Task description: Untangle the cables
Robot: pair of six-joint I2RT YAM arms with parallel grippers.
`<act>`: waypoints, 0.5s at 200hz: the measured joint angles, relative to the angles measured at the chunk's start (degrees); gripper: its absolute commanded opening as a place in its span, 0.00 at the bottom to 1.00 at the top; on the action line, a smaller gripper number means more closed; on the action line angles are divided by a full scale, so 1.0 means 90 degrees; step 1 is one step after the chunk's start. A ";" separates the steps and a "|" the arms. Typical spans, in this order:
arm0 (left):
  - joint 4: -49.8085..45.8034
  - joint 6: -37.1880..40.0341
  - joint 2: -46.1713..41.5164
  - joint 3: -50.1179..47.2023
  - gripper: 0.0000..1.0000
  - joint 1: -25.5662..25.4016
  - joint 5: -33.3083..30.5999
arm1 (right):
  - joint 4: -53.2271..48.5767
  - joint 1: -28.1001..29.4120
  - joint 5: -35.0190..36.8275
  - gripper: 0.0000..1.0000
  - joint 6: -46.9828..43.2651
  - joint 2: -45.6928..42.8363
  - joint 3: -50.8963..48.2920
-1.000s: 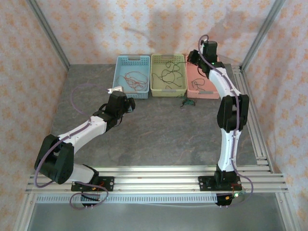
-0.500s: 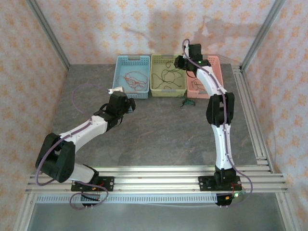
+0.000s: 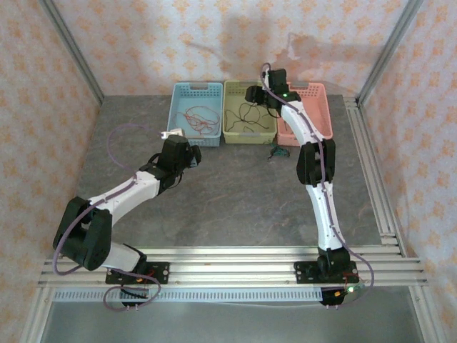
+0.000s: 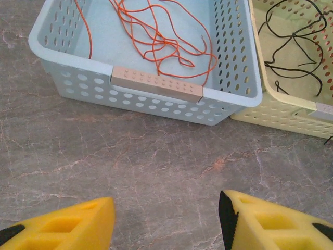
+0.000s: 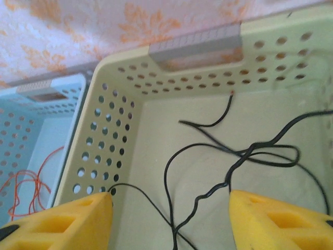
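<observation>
Your right gripper [image 5: 169, 221], jaws wide, hovers over thin black wires [image 5: 244, 154] in the perforated yellow-green plastic basket [image 5: 114, 135]; closing here could snag several strands.

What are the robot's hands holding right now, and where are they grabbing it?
Nothing. The left gripper is open over bare table; the right gripper is open above the black cables in the yellow basket.

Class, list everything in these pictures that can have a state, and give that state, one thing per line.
left end effector: open, empty, above the table in front of the blue basket
right end effector: open, above the yellow basket
orange cables: loose in the blue basket
black cables: loose in the yellow basket
cable clump: bunched on the table, unheld
pink basket: upright, contents unclear
</observation>
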 measured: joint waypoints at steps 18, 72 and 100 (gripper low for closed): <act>-0.0002 0.0000 0.0044 0.0000 0.56 -0.0007 0.0000 | -0.0061 -0.0005 0.0391 0.59 -0.0027 -0.0039 0.0119; 0.0002 0.0002 0.0044 0.0000 0.56 -0.0041 0.0005 | 0.0182 -0.0027 0.0687 0.56 -0.0163 -0.1846 -0.2596; 0.0010 0.0002 0.0044 0.0000 0.56 -0.0044 0.0019 | 0.0950 -0.0015 0.0716 0.51 -0.0070 -0.3895 -0.5173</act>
